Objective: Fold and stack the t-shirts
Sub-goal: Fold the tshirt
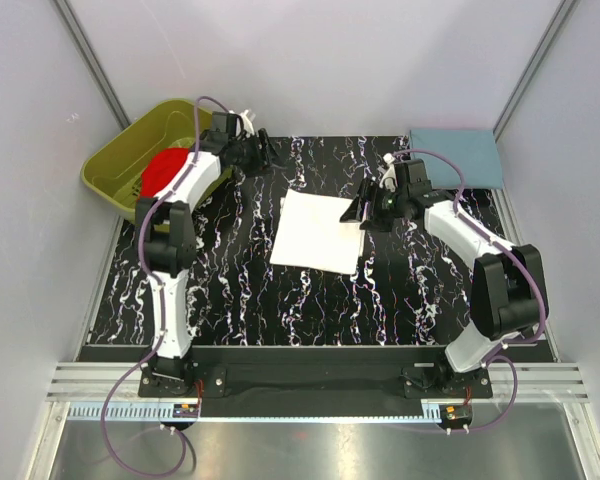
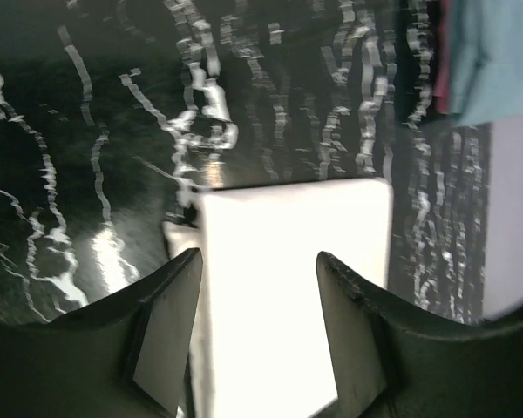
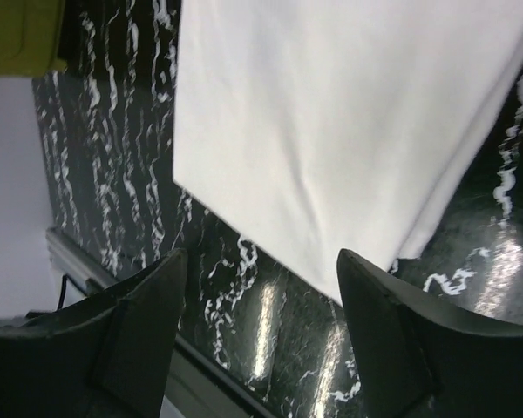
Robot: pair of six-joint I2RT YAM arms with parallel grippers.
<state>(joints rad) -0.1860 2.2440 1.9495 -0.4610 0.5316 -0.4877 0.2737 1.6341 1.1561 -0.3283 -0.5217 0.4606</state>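
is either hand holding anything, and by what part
Nothing is held: left hand and right hand are both open, and the folded white shirt lies free.

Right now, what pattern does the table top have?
The table top is black with white marble-like streaks, best seen in the top external view.

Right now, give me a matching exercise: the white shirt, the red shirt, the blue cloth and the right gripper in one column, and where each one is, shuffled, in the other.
Column one
1. white t-shirt
2. red t-shirt
3. blue folded cloth
4. right gripper

Column two
A. inside the olive-green tub at the far left
B. open, at the white shirt's right edge
C. lying flat at the far right corner
D. folded, in the middle of the black marbled tabletop

Pairs: 1-D, 2-A, 3-C, 4-B
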